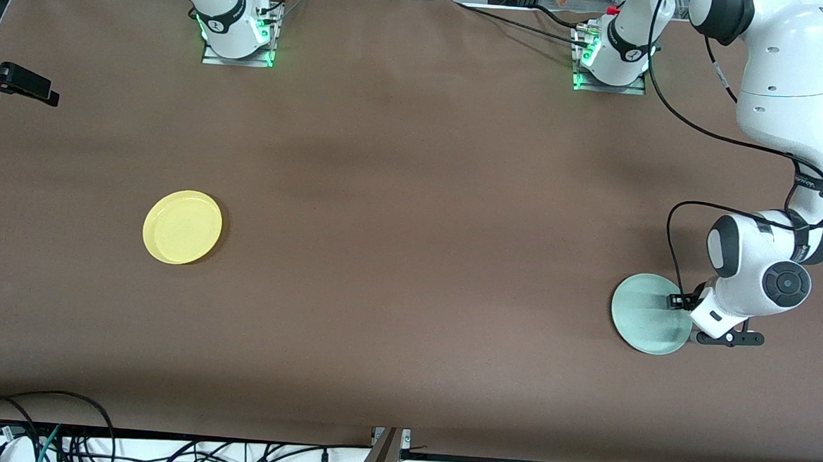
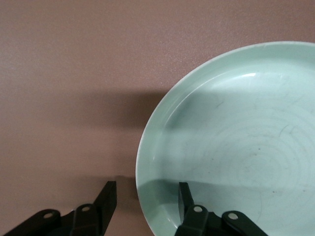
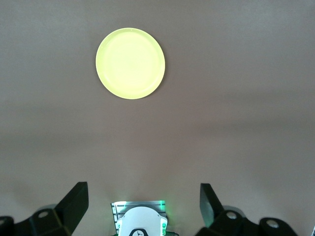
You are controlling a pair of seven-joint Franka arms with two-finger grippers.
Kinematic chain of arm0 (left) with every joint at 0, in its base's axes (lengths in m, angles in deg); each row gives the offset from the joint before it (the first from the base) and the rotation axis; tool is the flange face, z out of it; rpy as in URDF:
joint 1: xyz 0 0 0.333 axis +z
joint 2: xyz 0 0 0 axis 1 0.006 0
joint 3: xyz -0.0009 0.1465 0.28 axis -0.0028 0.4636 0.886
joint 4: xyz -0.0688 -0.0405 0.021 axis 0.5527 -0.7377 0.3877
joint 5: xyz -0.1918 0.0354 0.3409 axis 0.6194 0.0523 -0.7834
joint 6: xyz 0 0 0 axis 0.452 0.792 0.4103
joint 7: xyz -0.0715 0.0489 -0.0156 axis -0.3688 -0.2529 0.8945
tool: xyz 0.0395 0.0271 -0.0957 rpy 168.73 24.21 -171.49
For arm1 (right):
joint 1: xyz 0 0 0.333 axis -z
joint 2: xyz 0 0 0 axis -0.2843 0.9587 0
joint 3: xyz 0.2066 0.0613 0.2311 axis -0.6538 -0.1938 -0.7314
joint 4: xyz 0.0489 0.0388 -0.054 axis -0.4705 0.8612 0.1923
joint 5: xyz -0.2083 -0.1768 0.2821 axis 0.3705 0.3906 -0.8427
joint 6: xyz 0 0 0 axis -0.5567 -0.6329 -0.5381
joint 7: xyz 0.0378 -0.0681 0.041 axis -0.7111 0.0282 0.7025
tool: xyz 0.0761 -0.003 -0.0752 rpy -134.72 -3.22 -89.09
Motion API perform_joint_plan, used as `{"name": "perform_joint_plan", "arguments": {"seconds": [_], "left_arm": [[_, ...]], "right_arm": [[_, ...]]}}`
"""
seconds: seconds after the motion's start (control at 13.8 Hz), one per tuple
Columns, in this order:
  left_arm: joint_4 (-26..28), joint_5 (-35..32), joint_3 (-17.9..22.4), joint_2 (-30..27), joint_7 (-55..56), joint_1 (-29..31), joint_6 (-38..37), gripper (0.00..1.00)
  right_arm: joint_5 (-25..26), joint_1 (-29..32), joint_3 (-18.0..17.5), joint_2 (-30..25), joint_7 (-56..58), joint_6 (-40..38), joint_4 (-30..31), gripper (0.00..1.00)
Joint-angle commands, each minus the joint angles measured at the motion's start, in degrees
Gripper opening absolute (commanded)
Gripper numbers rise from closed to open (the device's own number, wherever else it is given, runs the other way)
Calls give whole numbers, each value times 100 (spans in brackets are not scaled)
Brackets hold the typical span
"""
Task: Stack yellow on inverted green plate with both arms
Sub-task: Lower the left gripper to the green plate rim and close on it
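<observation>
Fingers (image 2: 109, 196) of the left end effector (image 1: 680, 300) straddle the rim of the green plate (image 1: 648, 314), one tip inside the dish and the other outside on the brown cloth; the jaws are parted with the rim between them, and whether they actually pinch it I cannot tell. In the left wrist view the green plate (image 2: 236, 147) sits right side up, hollow facing upward, its edge running through the gap between the two black tips. This plate lies toward the left arm's end of the tabletop (image 1: 410, 259), with the left arm bent down over it from its base.

Right end effector (image 3: 142, 206) hangs high above the tabletop near its own arm's base, jaws spread wide and holding nothing; that arm waits. Its wrist view looks down on the yellow plate (image 3: 130, 63).

Yellow plate (image 1: 182, 227) rests flat, rim up, toward the right arm's end of the tabletop, well apart from the green plate and a little farther from the front camera.
</observation>
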Motion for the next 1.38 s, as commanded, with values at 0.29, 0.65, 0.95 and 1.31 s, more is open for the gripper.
{"name": "perform_joint_plan", "arguments": {"seconds": [0.29, 0.65, 0.95, 1.31], "left_arm": [[-89, 98, -39, -40, -301, 71, -61, 50], [-80, 344, -39, -154, -327, 124, -184, 51], [-71, 344, -39, -154, -398, 168, -193, 51], [-62, 353, -39, -154, -556, 212, -193, 36]], "right_arm": [[-36, 6, -5, 36, 15, -123, -132, 100], [-36, 6, -5, 36, 15, -115, -132, 100], [-36, 6, -5, 36, 15, -123, -124, 100], [-36, 6, -5, 36, 6, -123, -123, 100]]}}
